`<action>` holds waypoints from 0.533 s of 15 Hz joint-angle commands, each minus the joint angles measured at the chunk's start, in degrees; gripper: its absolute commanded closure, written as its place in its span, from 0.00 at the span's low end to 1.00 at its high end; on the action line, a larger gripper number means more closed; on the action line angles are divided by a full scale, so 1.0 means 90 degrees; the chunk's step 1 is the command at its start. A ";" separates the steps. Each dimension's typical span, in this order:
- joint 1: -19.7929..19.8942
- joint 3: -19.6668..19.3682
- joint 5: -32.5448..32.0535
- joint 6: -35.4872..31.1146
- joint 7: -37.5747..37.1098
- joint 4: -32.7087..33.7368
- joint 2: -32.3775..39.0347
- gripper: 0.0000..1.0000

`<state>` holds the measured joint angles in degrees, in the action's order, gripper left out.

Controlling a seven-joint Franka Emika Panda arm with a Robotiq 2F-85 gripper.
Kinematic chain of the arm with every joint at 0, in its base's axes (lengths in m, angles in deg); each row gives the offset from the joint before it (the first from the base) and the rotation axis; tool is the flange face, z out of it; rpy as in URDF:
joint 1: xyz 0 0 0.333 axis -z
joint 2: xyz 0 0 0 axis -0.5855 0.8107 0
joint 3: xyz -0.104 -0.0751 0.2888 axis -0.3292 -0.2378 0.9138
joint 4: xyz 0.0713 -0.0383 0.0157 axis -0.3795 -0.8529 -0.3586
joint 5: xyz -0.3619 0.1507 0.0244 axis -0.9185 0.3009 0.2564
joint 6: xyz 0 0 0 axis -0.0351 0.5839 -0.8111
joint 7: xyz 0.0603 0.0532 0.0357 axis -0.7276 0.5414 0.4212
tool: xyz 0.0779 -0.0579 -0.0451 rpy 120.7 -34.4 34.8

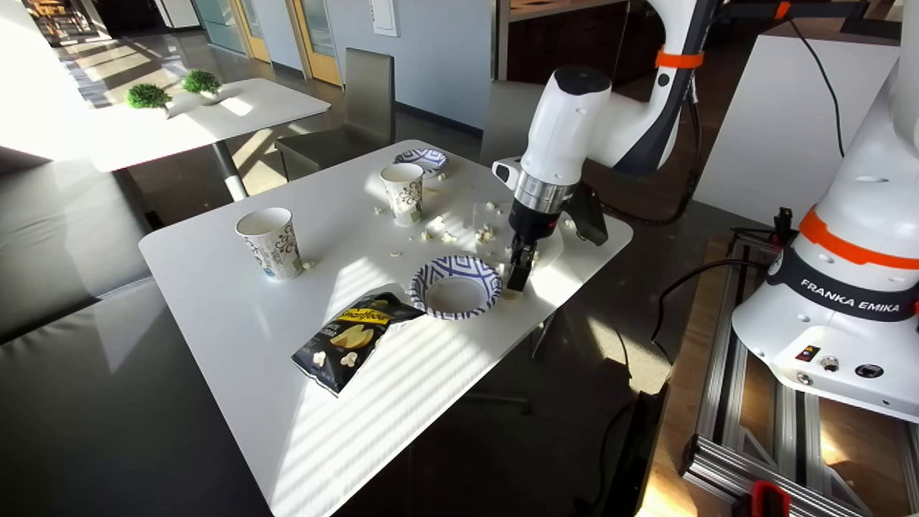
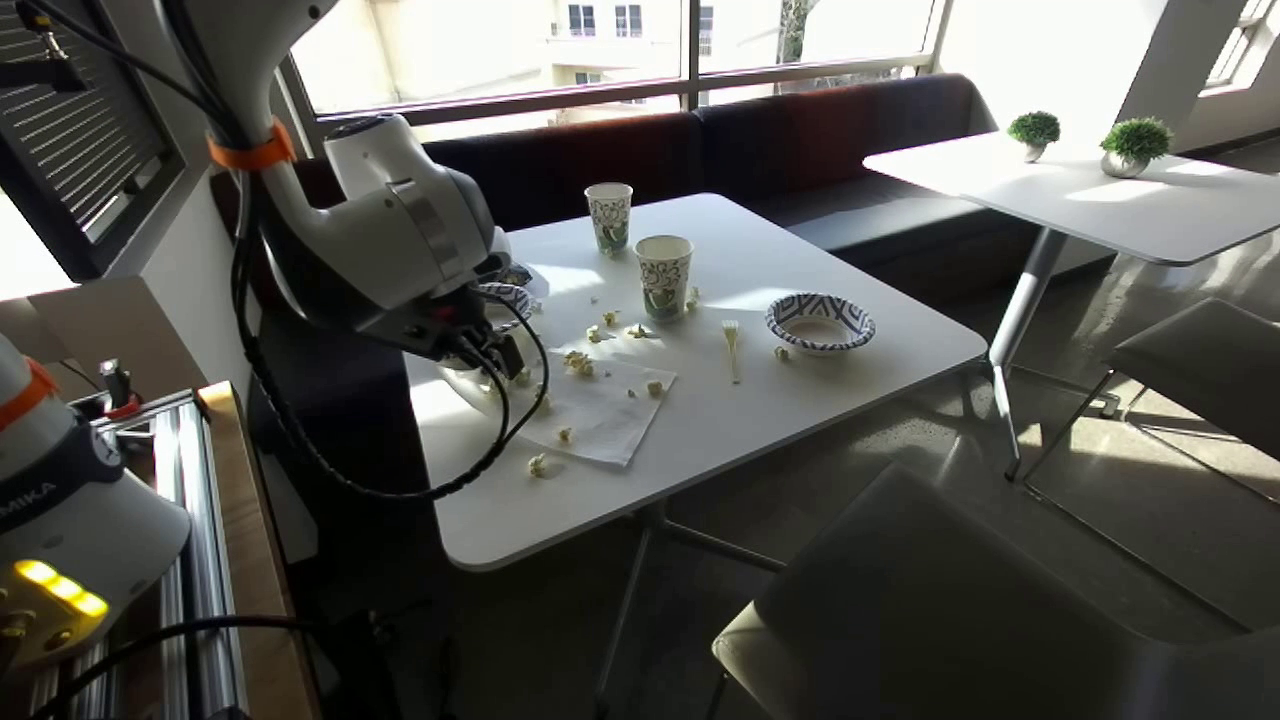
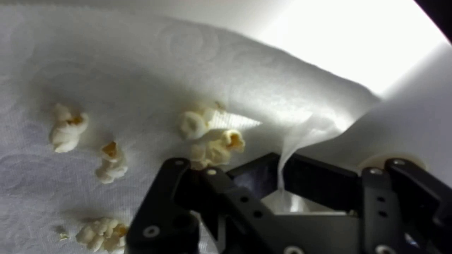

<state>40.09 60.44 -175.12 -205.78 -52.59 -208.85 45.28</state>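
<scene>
Wrist view shows the gripper (image 3: pixel 281 173) pinching the napkin (image 3: pixel 134 81) by its edge, the sheet (popcorn (image 3: pixel 67 131) atop) lying leftward of the jaws.

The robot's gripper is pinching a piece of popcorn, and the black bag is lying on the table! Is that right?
Not quite: the wrist view shows the gripper pinching the napkin instead. The black bag is lying on the table, yes.

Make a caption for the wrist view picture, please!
The gripper pinches a white napkin scattered with popcorn.
</scene>
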 commanded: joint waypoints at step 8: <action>-0.0022 -0.0186 0.0050 0.0077 0.0102 -0.0506 -0.0451 1.00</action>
<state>40.09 59.56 -175.12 -205.78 -52.58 -211.11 43.65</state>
